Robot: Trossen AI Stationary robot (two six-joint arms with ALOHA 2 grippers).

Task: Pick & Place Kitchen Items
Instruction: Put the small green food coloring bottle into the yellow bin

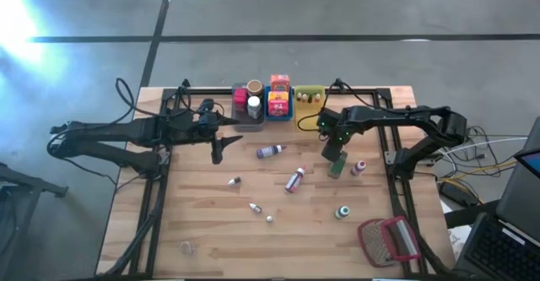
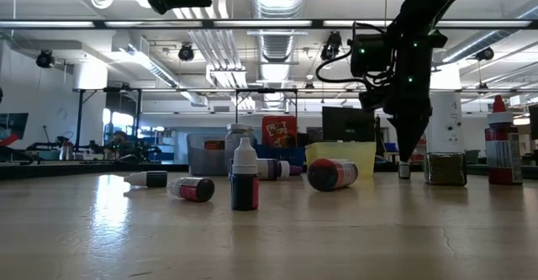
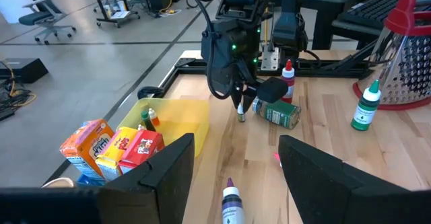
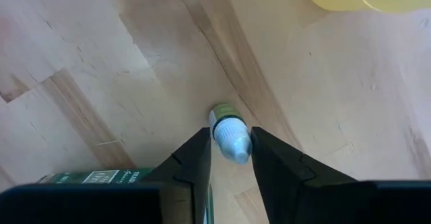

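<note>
My right gripper (image 4: pixel 229 138) points straight down at the table's far right, in front of the yellow bin (image 1: pixel 310 100), and is shut on a tiny white-capped bottle (image 4: pixel 227 126). The bottle stands on its base on the wood (image 2: pixel 404 171). A green-labelled jar (image 1: pixel 337 165) lies on its side just beside that gripper. My left gripper (image 1: pixel 217 148) hangs open above the table's left half, clear of everything. Other small bottles lie scattered: a purple one (image 1: pixel 270 151), a red one (image 1: pixel 295 180) and a green one (image 1: pixel 342 212). My right gripper pinches the tiny bottle's white cap (image 4: pixel 234 147) between its two fingers (image 4: pixel 197 150). The fingers come from above and point down. The bottle is upright, its base on the table (image 3: pixel 241 118).
Grey (image 1: pixel 236 116), blue (image 1: pixel 279 112) and yellow bins stand in a row at the far edge, holding jars and boxes. A red-capped bottle (image 1: pixel 360 168) stands right of the jar. A red-framed grater (image 1: pixel 388 239) lies near the front right. Tiny bottles (image 1: pixel 234 181) (image 1: pixel 255 208) lie mid-table.
</note>
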